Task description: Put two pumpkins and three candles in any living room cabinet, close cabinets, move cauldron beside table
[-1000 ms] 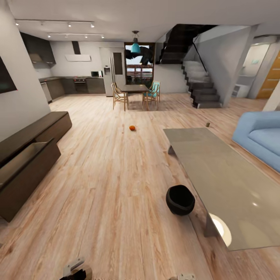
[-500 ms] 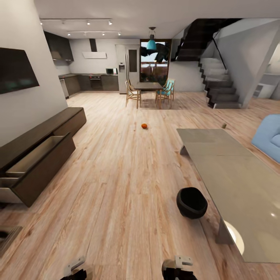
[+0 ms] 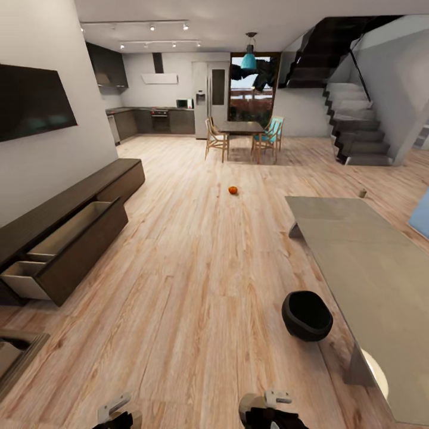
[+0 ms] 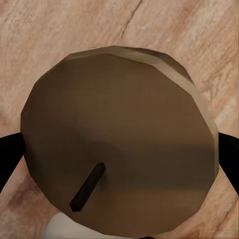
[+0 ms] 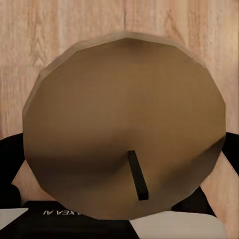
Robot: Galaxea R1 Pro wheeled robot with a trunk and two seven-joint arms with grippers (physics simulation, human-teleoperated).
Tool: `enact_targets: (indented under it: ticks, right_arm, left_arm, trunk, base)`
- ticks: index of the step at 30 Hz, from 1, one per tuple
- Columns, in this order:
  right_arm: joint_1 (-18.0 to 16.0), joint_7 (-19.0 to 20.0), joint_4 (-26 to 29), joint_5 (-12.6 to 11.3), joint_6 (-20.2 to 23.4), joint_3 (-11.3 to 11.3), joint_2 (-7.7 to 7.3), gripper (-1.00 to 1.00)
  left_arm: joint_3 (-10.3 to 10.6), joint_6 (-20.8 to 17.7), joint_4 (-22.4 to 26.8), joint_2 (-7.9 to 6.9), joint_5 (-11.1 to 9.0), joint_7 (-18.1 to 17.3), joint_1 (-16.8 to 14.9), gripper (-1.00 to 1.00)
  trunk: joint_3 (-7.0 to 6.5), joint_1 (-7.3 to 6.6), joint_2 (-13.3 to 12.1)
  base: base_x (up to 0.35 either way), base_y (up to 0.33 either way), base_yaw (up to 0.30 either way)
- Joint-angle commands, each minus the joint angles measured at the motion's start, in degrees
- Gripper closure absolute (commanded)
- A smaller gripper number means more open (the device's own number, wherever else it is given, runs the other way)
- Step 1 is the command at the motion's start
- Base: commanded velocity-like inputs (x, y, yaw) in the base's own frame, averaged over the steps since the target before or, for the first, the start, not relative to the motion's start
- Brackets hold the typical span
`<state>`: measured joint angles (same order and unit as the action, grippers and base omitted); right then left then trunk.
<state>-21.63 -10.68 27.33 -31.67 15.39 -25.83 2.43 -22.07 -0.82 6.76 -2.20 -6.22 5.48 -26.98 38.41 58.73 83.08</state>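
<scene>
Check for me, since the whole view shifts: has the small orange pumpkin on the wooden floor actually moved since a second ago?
No. The small orange pumpkin keeps its spot relative to the dark dining table beyond it and the grey coffee table; the camera turned.

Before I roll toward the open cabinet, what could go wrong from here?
1. Each gripper seems to hold a candle, left and right; a bump could shake one loose.
2. The cauldron sits close ahead beside the low table; the base might clip it.
3. The cabinet's open drawer juts out.
</scene>
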Motion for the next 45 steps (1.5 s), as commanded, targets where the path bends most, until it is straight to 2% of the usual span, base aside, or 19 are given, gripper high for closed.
enact_targets:
  ticks: [1, 4, 10, 22, 29, 45]
  right_arm:
    - [0.00, -0.01, -0.01, 0.03, -0.04, -0.05, 0.01, 1.00]
    - [0.09, -0.03, -0.07, 0.02, -0.55, -0.13, -0.08, 1.00]
    - [0.26, -0.04, -1.64, 0.01, -4.29, -0.33, -0.14, 1.00]
    - [0.27, -0.07, -2.10, 0.02, -4.75, -0.39, -0.14, 1.00]
    - [0.35, -0.10, -2.11, -0.06, -6.91, -0.36, -0.15, 1.00]
    - [0.36, -0.04, -2.11, -0.06, -7.13, -0.36, -0.07, 1.00]
  left_arm:
    - [0.01, 0.03, 0.01, 0.00, -0.01, 0.02, 0.00, 1.00]
    - [0.01, 0.09, 0.01, 0.00, -0.02, 0.05, 0.12, 1.00]
    - [0.01, 0.19, 0.01, 0.00, -0.02, 0.06, 0.33, 1.00]
    - [0.01, 0.20, 0.01, 0.00, -0.02, 0.06, 0.40, 1.00]
    - [0.01, 0.20, 0.00, 0.04, -0.05, 0.06, 0.43, 1.00]
    - [0.01, 1.04, -0.08, 0.09, -0.11, 0.15, 0.44, 1.00]
  trunk:
    - [0.04, 0.00, 0.00]
    - [0.08, 0.00, 0.00]
    - [0.09, 0.00, 0.00]
    - [0.09, 0.00, 0.00]
    - [0.09, 0.00, 0.00]
    - [0.09, 0.00, 0.00]
  base:
    - [0.289, 0.000, 0.055]
    - [0.311, 0.000, 0.020]
    - [0.324, 0.000, 0.003]
    - [0.330, 0.000, 0.000]
    - [0.330, 0.053, 0.000]
    - [0.330, 0.082, 0.000]
